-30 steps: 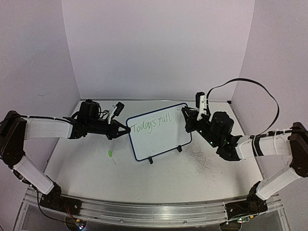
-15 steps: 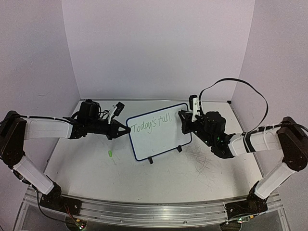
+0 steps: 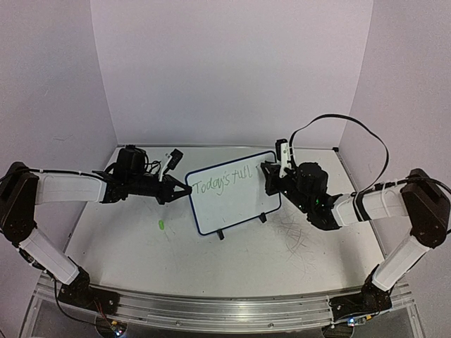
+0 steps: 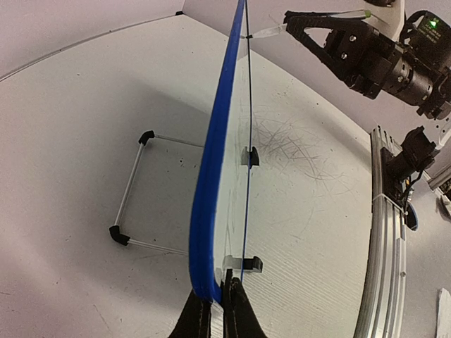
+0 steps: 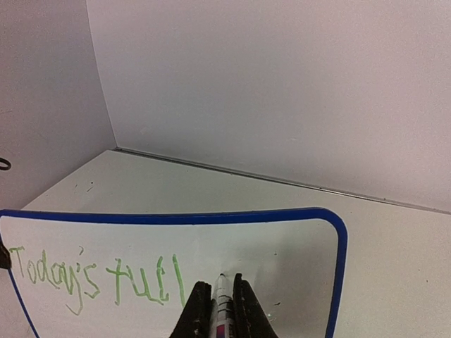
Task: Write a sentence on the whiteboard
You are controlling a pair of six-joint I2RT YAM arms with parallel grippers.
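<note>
With only "Today's full" down, the sentence looks short of done: one green line across the top of the whiteboard, lower half bare. It stands on its two feet mid-table, a bit toward the far side, face to the near side.

Tip of the marker sits just right of the last "l", at the surface or a hair off, can't tell which. Coming in from the right, the right gripper is clenched on the marker barrel. On the other side the left gripper is pinched tight on the board's left edge, bracing it.

Next word, my read:
- Room to the right edge is thin, so write small or drop to a second line under "Today's".
- Use light, even pressure. With two small feet and one clamp, a hard push could tip the board or pivot it about the left grip.
- Hold the marker near square to the face and lift cleanly between words.

Further out, the table has pen scribbles near right of the board and a small green bit near left, maybe a cap.
</note>
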